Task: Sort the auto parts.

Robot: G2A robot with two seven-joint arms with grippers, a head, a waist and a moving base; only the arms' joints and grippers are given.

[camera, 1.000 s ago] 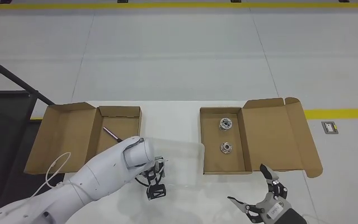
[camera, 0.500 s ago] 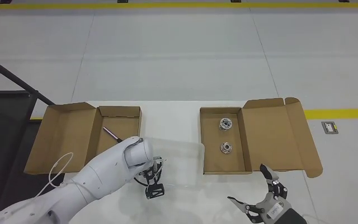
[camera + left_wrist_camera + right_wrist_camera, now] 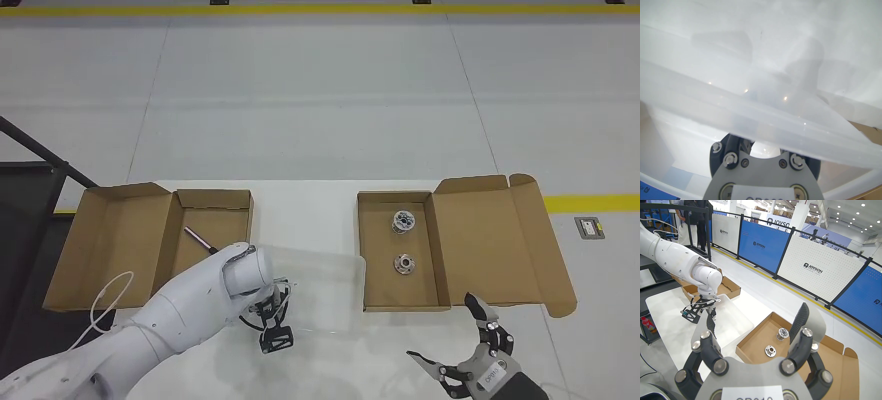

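Observation:
Two round metal parts (image 3: 402, 220) (image 3: 405, 264) lie in the right cardboard box (image 3: 375, 290); the right wrist view shows them too (image 3: 783, 333) (image 3: 770, 350). A thin rod (image 3: 197, 238) lies in the left cardboard box (image 3: 215, 200). A translucent white bin (image 3: 325, 285) stands between the boxes. My left gripper (image 3: 275, 325) hangs at the bin's near rim, fingers partly open and closing; through the bin wall they appear as two blurred shapes around (image 3: 764, 49). My right gripper (image 3: 755, 311) is open and empty near the table's front edge, right of the bin.
Both boxes have their lids folded outward, the right one's flap (image 3: 495, 245) reaching toward the table's right edge. A red bottle (image 3: 647, 324) stands on a low shelf beside the table. A fence with blue and white panels (image 3: 810, 262) runs behind the table.
The left gripper has shifted very slightly at the bin's rim. The right arm has kept still.

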